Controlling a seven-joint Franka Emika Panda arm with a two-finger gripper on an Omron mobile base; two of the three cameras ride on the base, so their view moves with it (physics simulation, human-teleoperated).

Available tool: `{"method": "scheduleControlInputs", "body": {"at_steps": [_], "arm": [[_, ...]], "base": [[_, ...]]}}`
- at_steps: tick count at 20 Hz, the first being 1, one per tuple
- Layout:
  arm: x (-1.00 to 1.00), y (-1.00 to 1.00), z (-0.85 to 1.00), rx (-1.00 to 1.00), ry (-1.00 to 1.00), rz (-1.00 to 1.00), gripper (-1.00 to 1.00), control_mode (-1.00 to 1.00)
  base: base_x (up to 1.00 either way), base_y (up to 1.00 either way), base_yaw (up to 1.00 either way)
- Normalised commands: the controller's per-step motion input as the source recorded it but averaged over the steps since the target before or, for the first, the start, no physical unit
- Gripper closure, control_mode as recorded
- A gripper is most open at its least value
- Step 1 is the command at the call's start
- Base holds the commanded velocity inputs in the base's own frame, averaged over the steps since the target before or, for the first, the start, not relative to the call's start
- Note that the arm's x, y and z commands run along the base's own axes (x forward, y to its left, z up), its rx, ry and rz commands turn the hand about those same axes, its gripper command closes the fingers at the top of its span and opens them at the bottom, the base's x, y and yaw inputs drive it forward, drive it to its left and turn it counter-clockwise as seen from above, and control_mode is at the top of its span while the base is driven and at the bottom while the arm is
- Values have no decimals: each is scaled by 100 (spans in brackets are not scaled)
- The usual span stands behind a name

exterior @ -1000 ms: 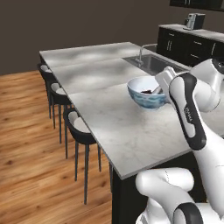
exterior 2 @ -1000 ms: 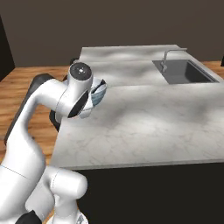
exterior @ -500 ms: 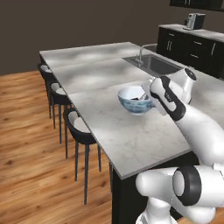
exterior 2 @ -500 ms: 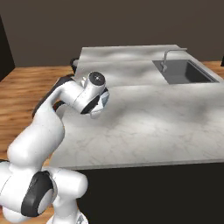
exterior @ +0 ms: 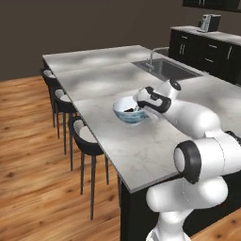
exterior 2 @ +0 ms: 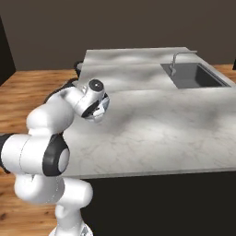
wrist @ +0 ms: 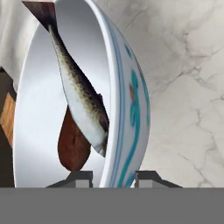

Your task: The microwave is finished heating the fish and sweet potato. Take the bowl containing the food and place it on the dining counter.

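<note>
The white bowl point(exterior: 128, 111) with a blue pattern sits low over the pale marble dining counter point(exterior: 141, 150), near its stool-side edge. I cannot tell whether it touches the top. My gripper point(exterior: 144, 109) is shut on the bowl's right rim. In the hand view the rim point(wrist: 119, 100) runs between my fingertips point(wrist: 79, 178), with my gripper point(wrist: 113, 179) clamped across it. A speckled fish point(wrist: 81, 100) and a reddish-brown sweet potato point(wrist: 73, 148) lie inside. From the right base view my hand point(exterior 2: 94, 103) covers most of the bowl point(exterior 2: 106, 104). The microwave is out of view.
An inset sink point(exterior: 165, 69) with a faucet point(exterior: 153, 54) lies farther along the counter. Black stools point(exterior: 84, 135) line the counter's left side over the wood floor. Dark cabinets point(exterior: 207, 49) stand at the back right. Bare marble point(exterior 2: 161, 124) stretches right of the bowl.
The arm has carried the bowl leftward and down toward the counter top, stretching out lower over the marble. The grip on the rim is unchanged.
</note>
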Motion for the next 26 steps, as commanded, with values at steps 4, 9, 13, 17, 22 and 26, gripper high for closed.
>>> {"method": "scheduleControlInputs", "body": {"at_steps": [4,9,13,17,22,26], "arm": [[50,18,-77,-12,10,4,100,-100],[40,8,-70,-1,5,5,100,-100],[36,12,-48,0,0,4,100,-100],[29,21,-50,0,0,1,100,-100],[8,9,-18,0,2,1,-100,-100],[-44,-4,10,1,-1,0,-100,-100]], "base": [[0,0,0],[0,0,0],[0,0,0],[0,0,0],[0,0,0],[0,0,0]]}}
